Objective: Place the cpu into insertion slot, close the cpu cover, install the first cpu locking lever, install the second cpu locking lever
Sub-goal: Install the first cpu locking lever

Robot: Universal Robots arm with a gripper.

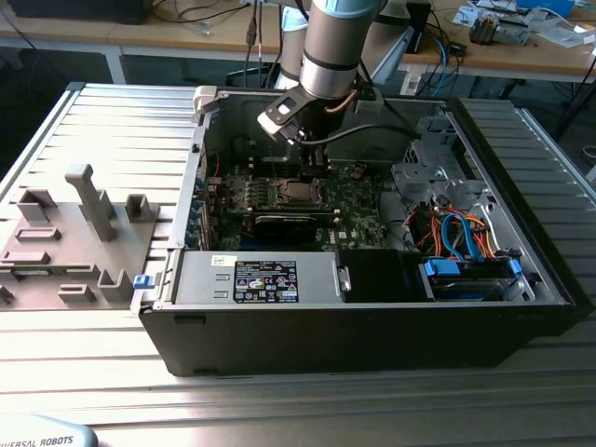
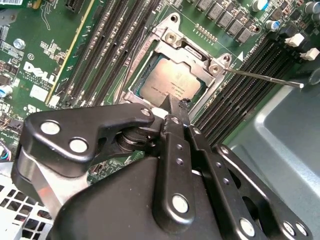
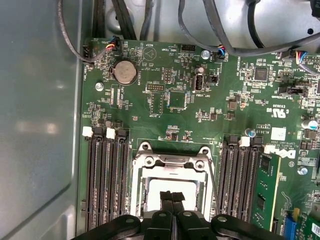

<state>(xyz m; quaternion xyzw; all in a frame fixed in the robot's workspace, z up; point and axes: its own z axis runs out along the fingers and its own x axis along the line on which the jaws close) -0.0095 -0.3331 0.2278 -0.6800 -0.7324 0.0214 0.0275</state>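
Observation:
The cpu (image 2: pixel 170 82) lies flat in the insertion slot, its dull silver top showing through the cut-out of the cpu cover (image 2: pixel 194 51). The cover is folded down over it, and the slot itself is hidden beneath. A thin metal locking lever (image 2: pixel 265 78) sticks out free from one socket corner, away from the board. My gripper (image 2: pixel 176 106) is shut with nothing between its fingers, its tips at the cover's edge over the chip. In the first wrist view the gripper (image 3: pixel 172 196) is over the cpu (image 3: pixel 150 192) inside the cover (image 3: pixel 172 161). In the exterior view the gripper (image 1: pixel 315 166) reaches down into the case.
Black memory slots (image 3: pixel 102 175) flank the socket on both sides. A memory module stands in a slot just in front of it, then the power supply (image 1: pixel 251 279). Drive bays with blue cables (image 1: pixel 466 242) fill the exterior view's right. A grey fixture tray (image 1: pixel 65 233) sits outside the case.

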